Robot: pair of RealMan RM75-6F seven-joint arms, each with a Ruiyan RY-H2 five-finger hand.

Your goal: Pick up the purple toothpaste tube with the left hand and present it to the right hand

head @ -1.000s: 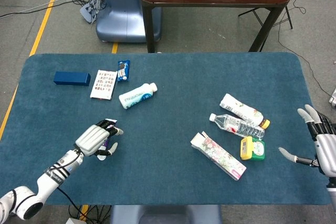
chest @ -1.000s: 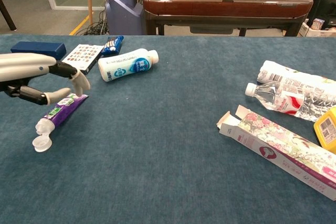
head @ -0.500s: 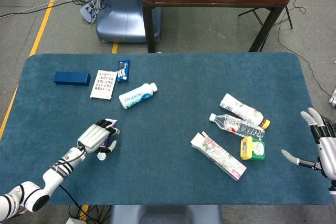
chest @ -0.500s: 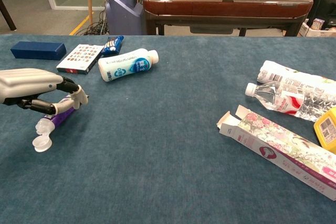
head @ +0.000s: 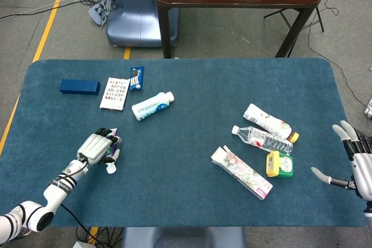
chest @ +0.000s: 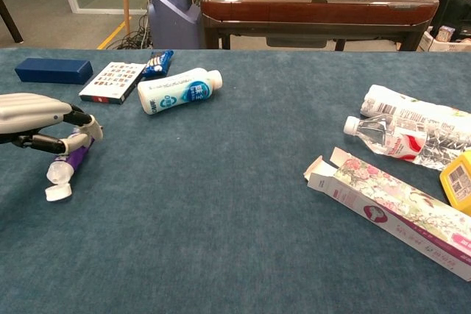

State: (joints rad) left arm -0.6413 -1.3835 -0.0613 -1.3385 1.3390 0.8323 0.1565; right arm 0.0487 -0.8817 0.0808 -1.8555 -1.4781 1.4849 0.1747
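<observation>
Compared with one second ago, the left hand [chest: 40, 124] has drawn back toward the left edge of the bench [head: 192, 91], and the purple toothpaste tube [chest: 68, 161] has gone along with it. Now the fingers [chest: 79, 118] are curled around the upper part of the tube and hold it, while the cap end [chest: 58, 191] (its white flip lid hangs open) points down to the blue cloth. I cannot tell whether the lid touches the cloth. In the head view the same hand [head: 96, 147] sits near the front left of the bench, with the tube mostly hidden under it.

At the far right edge, the right hand [head: 356, 164] has its fingers spread apart and holds nothing; it is well apart from the tube.

Behind the left hand lie a dark blue box [chest: 54, 70], a flat printed card box [chest: 112, 81], a small blue packet [chest: 157, 62] and a white bottle [chest: 179, 90] on its side. On the right side are a clear plastic bottle [chest: 401, 140], a white tube [chest: 412, 109], a flowered carton [chest: 394, 207] and a yellow item [head: 280, 164].
</observation>
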